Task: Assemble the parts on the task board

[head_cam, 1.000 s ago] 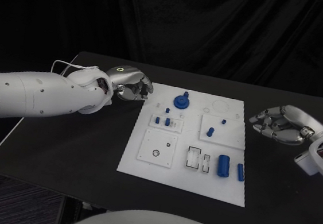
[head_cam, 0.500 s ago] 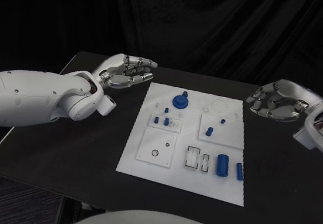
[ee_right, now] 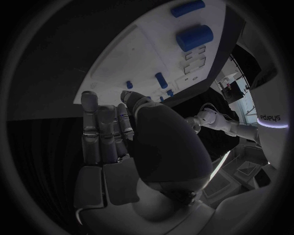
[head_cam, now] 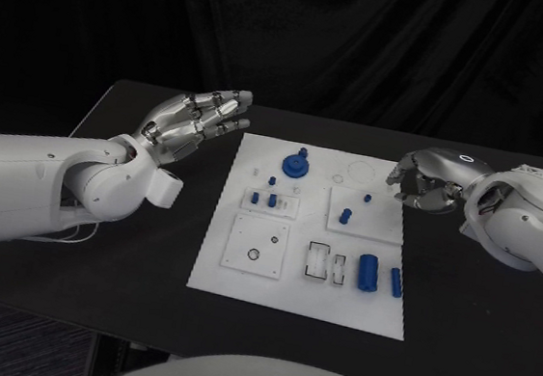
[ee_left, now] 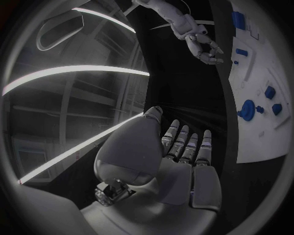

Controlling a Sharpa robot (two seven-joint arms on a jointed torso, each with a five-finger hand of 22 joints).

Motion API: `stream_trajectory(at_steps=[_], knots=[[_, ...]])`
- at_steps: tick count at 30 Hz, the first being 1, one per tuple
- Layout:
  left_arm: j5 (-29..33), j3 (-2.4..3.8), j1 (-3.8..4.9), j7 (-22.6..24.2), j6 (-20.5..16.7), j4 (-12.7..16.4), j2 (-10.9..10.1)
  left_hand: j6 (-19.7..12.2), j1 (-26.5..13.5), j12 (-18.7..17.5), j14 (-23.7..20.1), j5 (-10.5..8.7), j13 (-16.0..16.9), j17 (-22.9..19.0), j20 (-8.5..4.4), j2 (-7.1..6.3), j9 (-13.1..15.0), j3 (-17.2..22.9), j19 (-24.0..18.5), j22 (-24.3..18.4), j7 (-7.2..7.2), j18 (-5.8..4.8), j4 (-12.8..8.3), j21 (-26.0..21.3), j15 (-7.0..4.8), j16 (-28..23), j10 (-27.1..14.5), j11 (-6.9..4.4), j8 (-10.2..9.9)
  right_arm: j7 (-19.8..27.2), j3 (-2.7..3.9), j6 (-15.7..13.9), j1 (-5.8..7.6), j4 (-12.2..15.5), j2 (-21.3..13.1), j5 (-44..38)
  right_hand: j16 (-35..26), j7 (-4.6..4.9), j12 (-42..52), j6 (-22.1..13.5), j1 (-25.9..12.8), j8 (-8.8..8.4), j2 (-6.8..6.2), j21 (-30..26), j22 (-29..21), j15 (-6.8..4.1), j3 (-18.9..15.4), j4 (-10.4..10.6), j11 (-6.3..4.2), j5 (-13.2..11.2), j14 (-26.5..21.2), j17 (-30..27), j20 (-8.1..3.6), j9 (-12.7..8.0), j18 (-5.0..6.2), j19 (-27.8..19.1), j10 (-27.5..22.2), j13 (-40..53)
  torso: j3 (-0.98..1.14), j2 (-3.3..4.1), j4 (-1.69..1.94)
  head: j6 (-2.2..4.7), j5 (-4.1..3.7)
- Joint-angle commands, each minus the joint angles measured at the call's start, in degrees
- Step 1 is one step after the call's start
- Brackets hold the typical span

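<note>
The white task board [head_cam: 255, 288] lies in the middle of the black table. On it stand a blue round part with a peg [head_cam: 297, 165], several small blue pegs [head_cam: 349, 218] and two blue cylinders [head_cam: 368, 273] near the right edge. My left hand [head_cam: 199, 119] hovers left of the board's far corner, fingers stretched out straight and holding nothing; the left wrist view shows the same flat hand [ee_left: 183, 156]. My right hand [head_cam: 421, 184] hangs by the board's far right corner, fingers curled in with nothing in them. The right wrist view shows that hand [ee_right: 116, 142] above the board [ee_right: 122, 63].
Black table [head_cam: 112, 220] stretches wide on both sides of the board, with its front edge close below the board. A dark curtain hangs behind. White inset plates with slots [head_cam: 329, 264] and a ring hole [head_cam: 255, 254] sit on the board's near half.
My left hand has uncurled and lifted, its fingers now stretched flat. My right hand has moved in toward the board's far right corner, still curled.
</note>
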Motion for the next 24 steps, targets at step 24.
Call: stream_trajectory(at_steps=[24], knots=[[4.0, 0.04, -0.01, 10.4, 5.7, 1.3, -0.2, 1.2, 3.0, 3.1, 2.8, 3.72, -2.1, 0.4, 3.54, 2.48, -1.7, -0.6, 3.1, 0.6, 0.62, 0.40, -4.1, 0.4, 3.45, 2.5, -0.4, 0.52, 0.2, 0.9, 0.04, -8.4, -2.12, 1.3, -1.3, -2.9, 5.7, 0.90, -4.6, 1.8, -2.0, -5.04, 0.11, 6.7, 4.5, 0.57, 2.3, -3.2, 0.28, 1.1, 3.9, 3.4, 0.63, -0.4, -0.36, 4.6, 7.8, -5.7, -1.16, 1.09, 1.39, 0.02, -2.15]])
